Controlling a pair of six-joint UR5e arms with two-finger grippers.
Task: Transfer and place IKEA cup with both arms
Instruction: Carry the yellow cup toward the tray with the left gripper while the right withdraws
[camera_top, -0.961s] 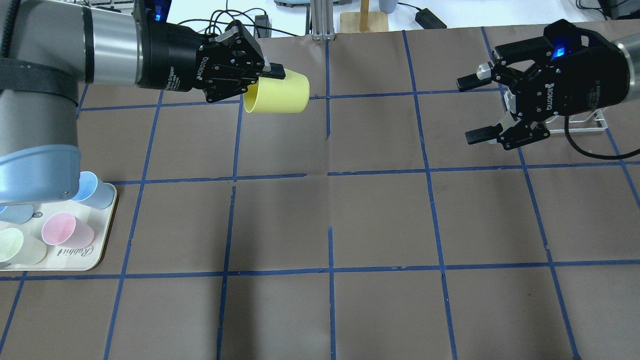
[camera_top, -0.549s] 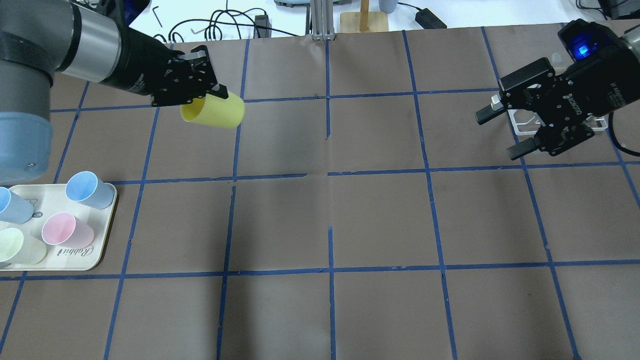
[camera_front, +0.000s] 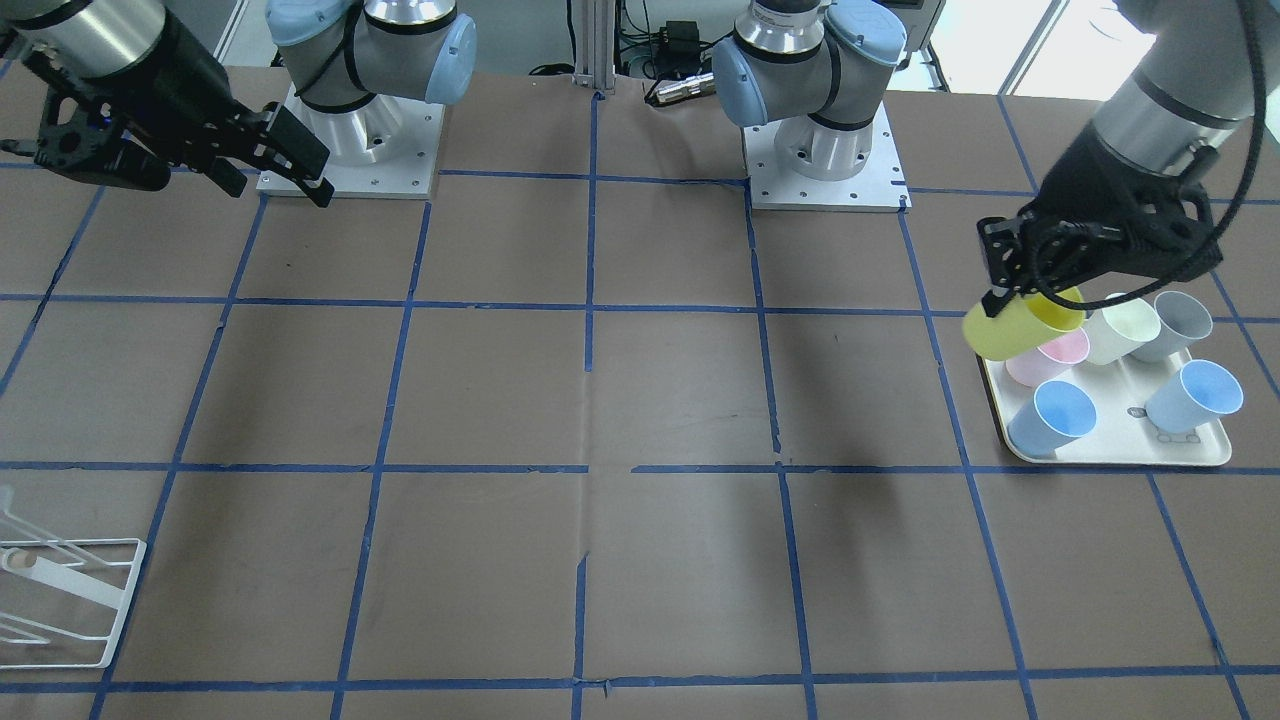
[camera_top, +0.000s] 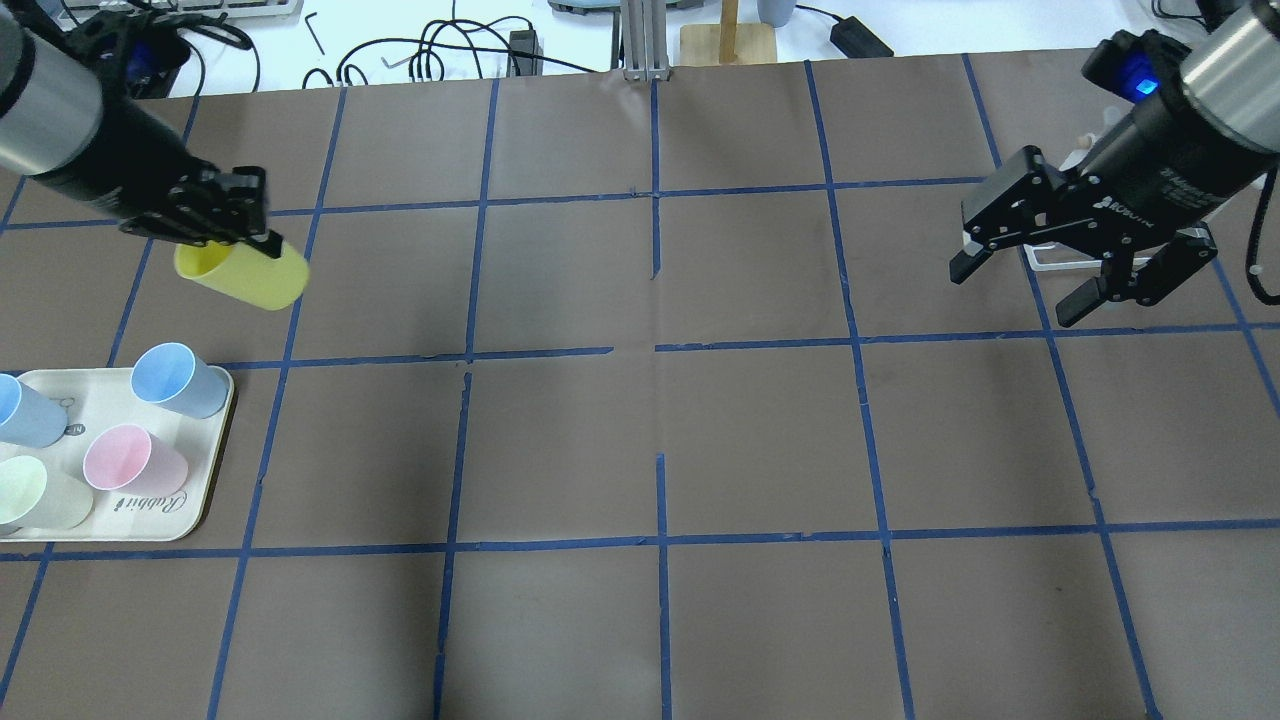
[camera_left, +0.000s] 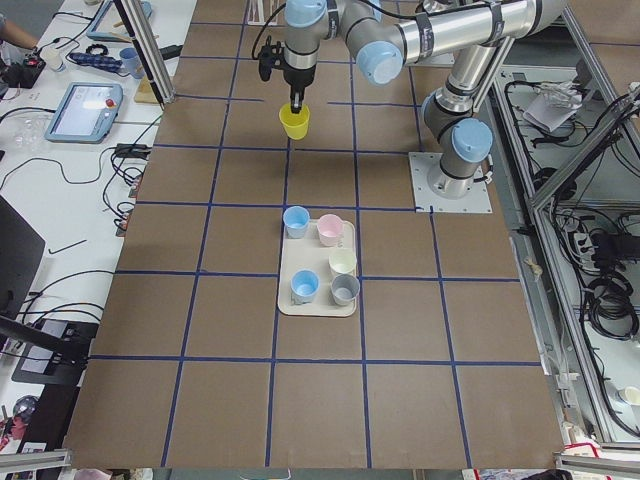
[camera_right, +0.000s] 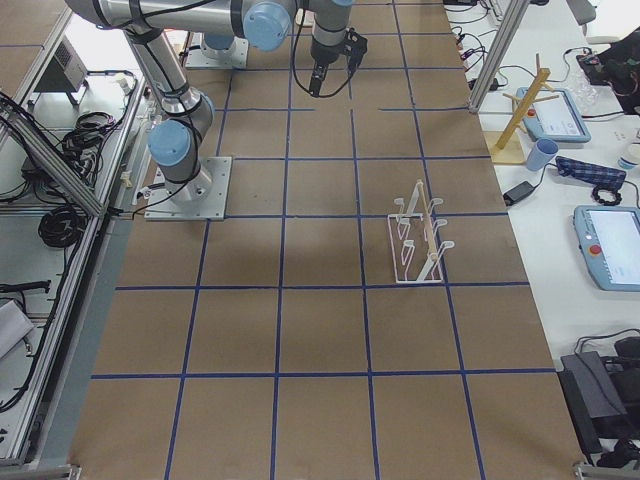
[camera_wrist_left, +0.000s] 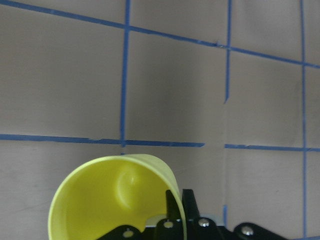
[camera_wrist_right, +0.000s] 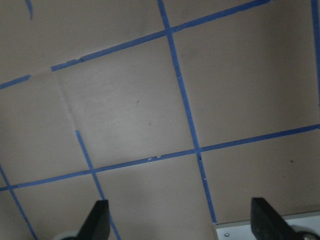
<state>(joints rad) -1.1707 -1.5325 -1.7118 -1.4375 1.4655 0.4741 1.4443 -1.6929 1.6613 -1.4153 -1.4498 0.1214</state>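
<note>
The bright yellow IKEA cup (camera_top: 245, 272) hangs tilted on its side above the brown table, just beyond the tray. My left gripper (camera_top: 262, 238) is shut on its wall near the rim. The cup also shows in the front-facing view (camera_front: 1010, 328), overlapping the tray's back corner, and in the left wrist view (camera_wrist_left: 115, 200), with its open mouth toward the camera. My right gripper (camera_top: 1012, 290) is open and empty, in the air at the far right. Its two fingertips (camera_wrist_right: 97, 220) show wide apart in the right wrist view.
A cream tray (camera_top: 205, 500) at the left edge holds blue, pink and pale cups (camera_front: 1060, 412). A white wire rack (camera_front: 60, 590) stands on the table at the right. Cables and stands lie beyond the far edge.
My left gripper has carried the yellow cup leftward and nearer to the tray. My right gripper has drawn back to the right and turned, still open.
</note>
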